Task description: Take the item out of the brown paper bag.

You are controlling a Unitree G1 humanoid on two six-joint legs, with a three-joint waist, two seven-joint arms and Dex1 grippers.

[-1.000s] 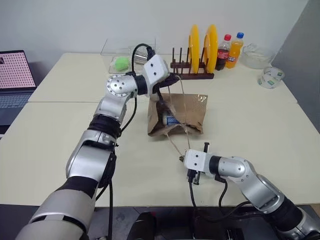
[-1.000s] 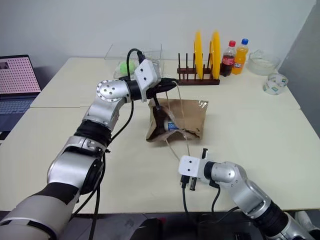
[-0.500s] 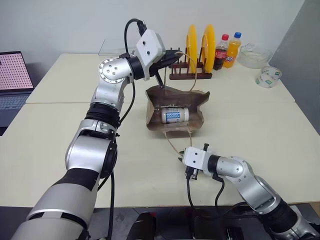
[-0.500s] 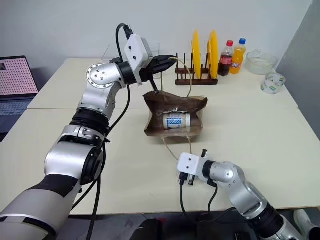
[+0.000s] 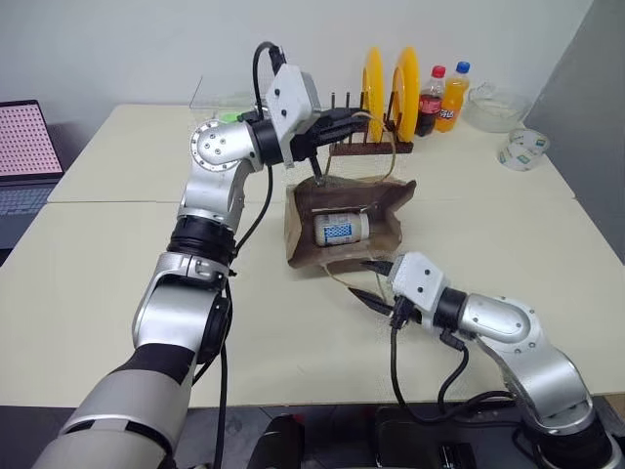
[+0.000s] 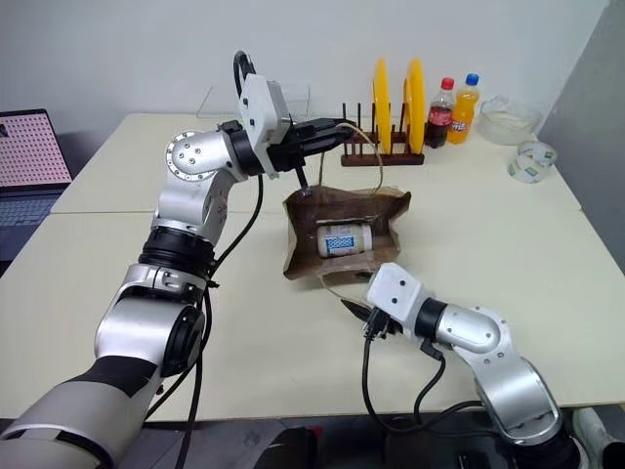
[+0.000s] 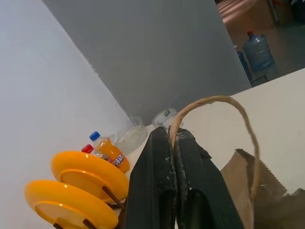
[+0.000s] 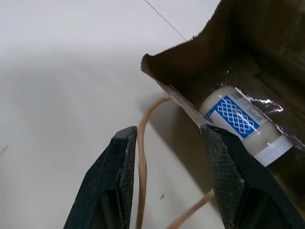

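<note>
Brown paper bag point(image 5: 344, 228) hangs open from the left hand point(image 5: 357, 119), pinched on its handle point(image 7: 224, 114); the right hand point(image 5: 369, 281), fingers apart, should enter straight toward the item point(image 5: 340, 228).

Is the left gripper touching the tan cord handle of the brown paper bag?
Touching. In the left wrist view the left gripper is shut on the tan cord handle, which loops out from between its black fingers to the creased brown paper bag.
</note>
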